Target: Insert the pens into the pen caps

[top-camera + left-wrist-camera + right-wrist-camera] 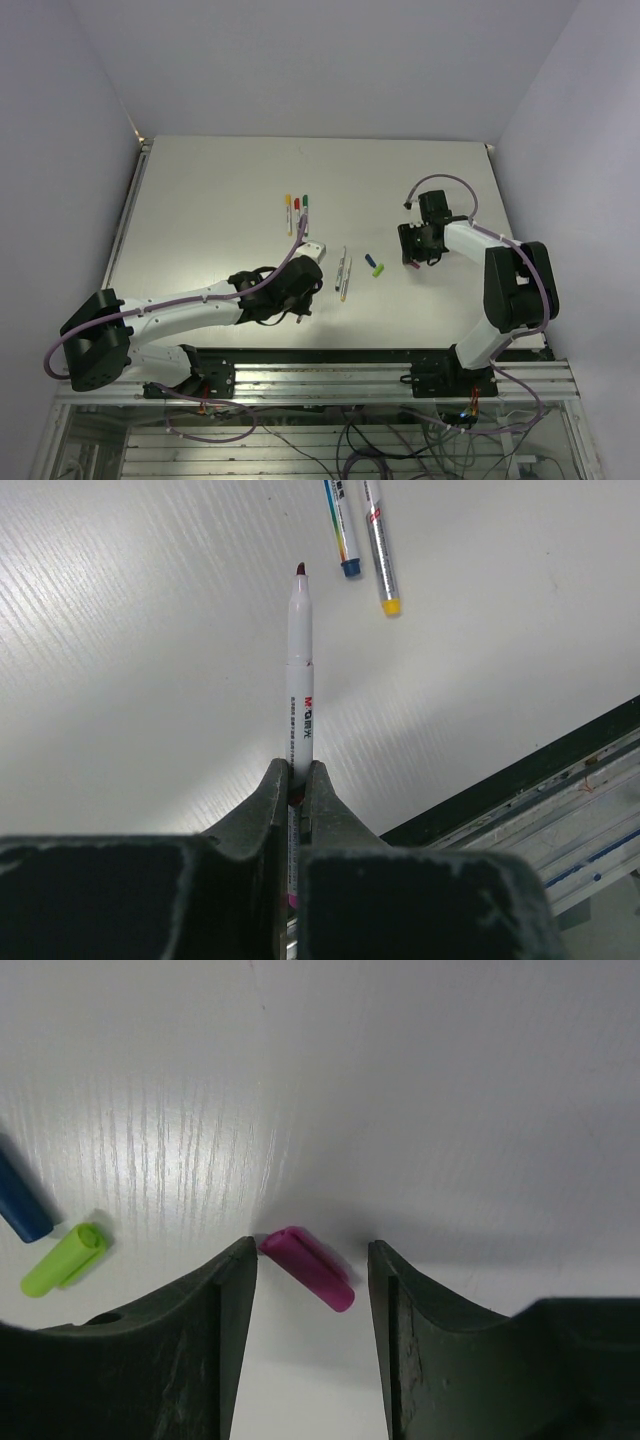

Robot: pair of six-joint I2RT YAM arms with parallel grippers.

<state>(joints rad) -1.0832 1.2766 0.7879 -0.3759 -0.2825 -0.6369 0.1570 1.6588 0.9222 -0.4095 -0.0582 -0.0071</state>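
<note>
My left gripper point(298, 780) is shut on a white pen point(300, 670) with a dark magenta tip, held just above the table; the gripper also shows in the top view point(298, 292). Two more pens, one blue-ended point(340, 525) and one yellow-ended point(381, 550), lie ahead of it. My right gripper point(312, 1260) is open and low on the table, its fingers on either side of the magenta cap point(307, 1268), which touches the left finger point(225, 1305). A light green cap point(62, 1258) and a blue cap point(20, 1208) lie to its left.
Three pens with yellow point(289, 213), red point(297, 210) and dark green point(305, 208) ends lie side by side at the middle back. The two loose pens point(343, 272) lie between the grippers. The table's front edge and metal rail point(560, 780) are near the left gripper.
</note>
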